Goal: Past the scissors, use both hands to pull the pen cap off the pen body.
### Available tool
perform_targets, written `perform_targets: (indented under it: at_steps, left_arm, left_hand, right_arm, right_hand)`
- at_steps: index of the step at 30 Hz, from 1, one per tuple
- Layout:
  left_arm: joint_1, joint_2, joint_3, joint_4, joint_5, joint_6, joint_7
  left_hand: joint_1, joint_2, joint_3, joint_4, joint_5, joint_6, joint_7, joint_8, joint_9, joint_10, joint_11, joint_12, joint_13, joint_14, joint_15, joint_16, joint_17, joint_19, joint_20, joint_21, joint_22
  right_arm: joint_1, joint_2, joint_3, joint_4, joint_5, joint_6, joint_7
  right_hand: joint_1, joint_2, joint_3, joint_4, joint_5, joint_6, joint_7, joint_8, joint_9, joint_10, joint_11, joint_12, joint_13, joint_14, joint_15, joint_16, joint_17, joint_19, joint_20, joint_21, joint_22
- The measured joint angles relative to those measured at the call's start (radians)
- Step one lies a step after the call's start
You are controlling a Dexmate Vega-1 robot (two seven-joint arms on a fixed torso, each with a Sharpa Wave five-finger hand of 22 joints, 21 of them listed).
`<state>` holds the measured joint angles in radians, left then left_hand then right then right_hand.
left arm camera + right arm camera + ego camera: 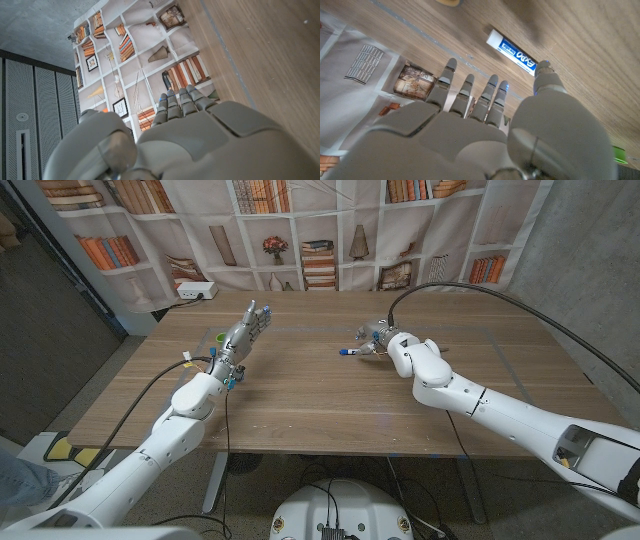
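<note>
A white pen (352,351) with a blue end lies on the wooden table (320,405) just to the left of my right hand (388,340). In the right wrist view the pen (512,50) shows a blue printed label. It lies beyond my right hand (480,125), whose fingers are spread with nothing in them. The thumb tip (543,69) is at one end of the pen, and I cannot tell whether it touches. My left hand (243,335) is raised over the table's left part, fingers straight and holding nothing. It is well apart from the pen. The left hand (200,135) points toward the bookshelf backdrop.
A small green object (221,337) sits on the table beside my left hand, and its green edge (620,154) shows in the right wrist view. A white power box (195,291) stands at the table's far left edge. Bare wood spreads across the near half.
</note>
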<state>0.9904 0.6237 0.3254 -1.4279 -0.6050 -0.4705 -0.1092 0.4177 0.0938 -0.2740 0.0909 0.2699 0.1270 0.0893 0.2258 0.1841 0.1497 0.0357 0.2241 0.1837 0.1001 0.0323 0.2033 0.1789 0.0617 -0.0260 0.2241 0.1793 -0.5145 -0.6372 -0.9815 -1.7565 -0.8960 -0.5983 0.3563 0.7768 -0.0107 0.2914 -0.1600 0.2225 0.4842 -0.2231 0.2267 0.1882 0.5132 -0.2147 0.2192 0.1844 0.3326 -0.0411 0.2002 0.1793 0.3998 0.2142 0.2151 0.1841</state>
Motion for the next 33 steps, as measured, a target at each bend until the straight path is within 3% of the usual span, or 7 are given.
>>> perform_targets:
  at_steps: [15,19,33]
  left_arm:
    - [0.005,0.003,0.000,-0.007,-0.005,0.011,-0.003]
    - [0.005,0.004,0.002,-0.007,-0.006,0.013,-0.006]
    - [0.001,0.001,0.006,-0.002,-0.011,0.015,-0.016]
  left_hand:
    - [0.001,-0.001,0.000,0.000,-0.004,0.000,0.000,-0.004,0.000,0.000,0.000,0.000,0.000,0.000,0.000,-0.004,0.000,-0.001,0.001,-0.008,0.000]
    - [0.001,-0.001,0.000,0.000,-0.004,0.005,-0.005,-0.004,0.000,0.000,0.000,0.000,0.000,0.000,0.000,-0.004,0.000,-0.001,0.001,-0.008,0.000]
    - [0.003,0.002,0.000,0.000,-0.008,0.005,-0.005,-0.008,0.000,0.000,0.000,-0.008,0.000,0.004,-0.004,-0.004,0.000,-0.006,0.006,-0.008,0.000]
  right_arm:
    - [0.026,0.025,-0.010,0.033,0.003,0.007,0.058]
    - [0.028,0.030,-0.014,0.041,0.000,0.007,0.061]
    - [0.030,0.052,-0.042,0.111,-0.033,0.008,0.001]
  right_hand:
    - [0.012,-0.004,0.004,0.004,0.014,0.038,0.001,0.000,0.005,0.040,0.000,0.000,0.000,0.050,-0.001,0.000,0.000,0.022,0.000,0.000,0.000]
    - [0.041,-0.006,0.007,0.007,0.026,0.063,0.002,0.007,0.005,0.067,-0.002,0.000,0.000,0.076,-0.002,0.000,0.000,0.049,-0.002,0.000,0.000]
    - [0.099,-0.010,0.008,0.005,0.056,0.165,0.001,0.033,0.010,0.175,-0.005,0.008,0.000,0.200,-0.008,0.008,0.000,0.145,-0.066,0.023,0.000]
